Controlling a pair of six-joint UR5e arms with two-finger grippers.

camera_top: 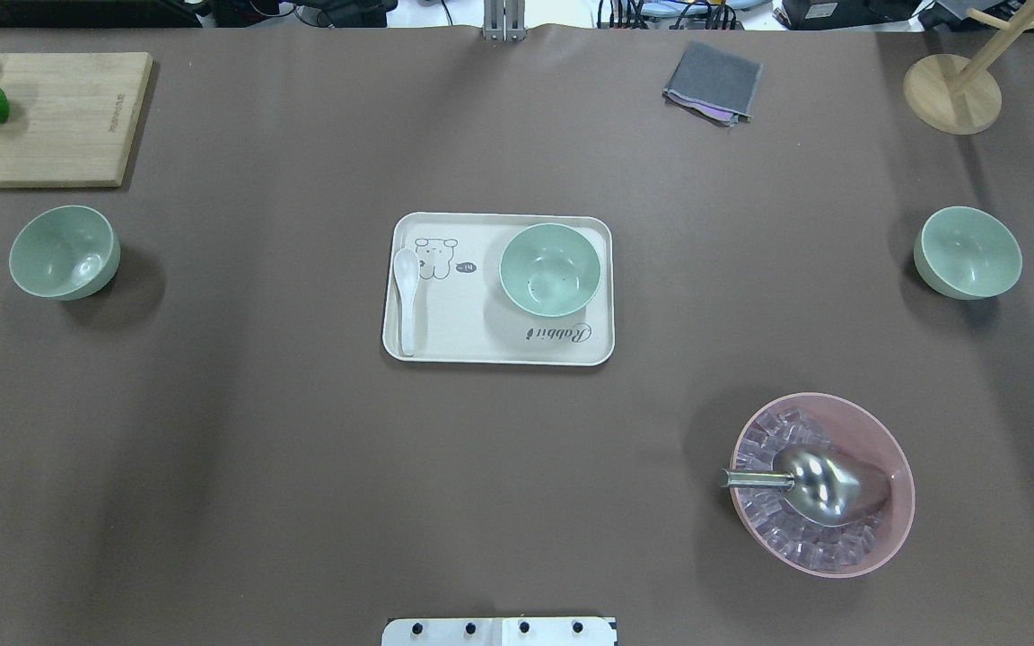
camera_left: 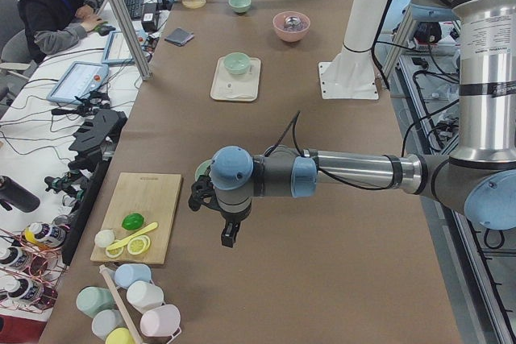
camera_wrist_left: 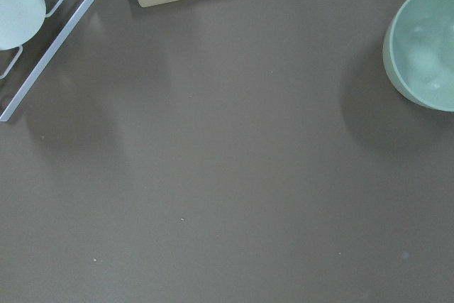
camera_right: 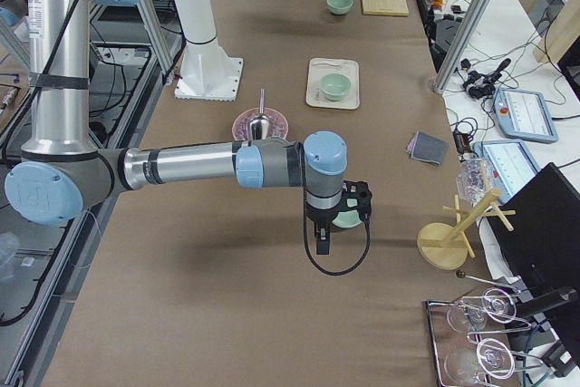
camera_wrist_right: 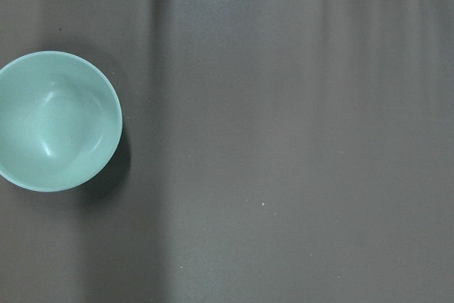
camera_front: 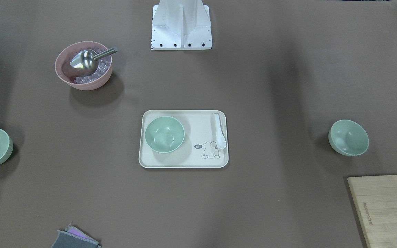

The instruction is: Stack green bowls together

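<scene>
Three green bowls, all upright, well apart, none stacked. Middle bowl sits on the robot's-right half of the tray at table centre, with a white spoon at the tray's other end. Left bowl is on bare table at the robot's left end, near the cutting board. Right bowl is at the opposite end. Left gripper hangs above the table close beside the left bowl, not touching it; its wrist camera catches that bowl at the right edge. Right gripper hovers next to the right bowl, which lies at the left of its wrist view. Both grippers show only from the side cameras, so I can't tell how wide either one is. Pink bowl with the scoop is on the robot's near right.
</scene>
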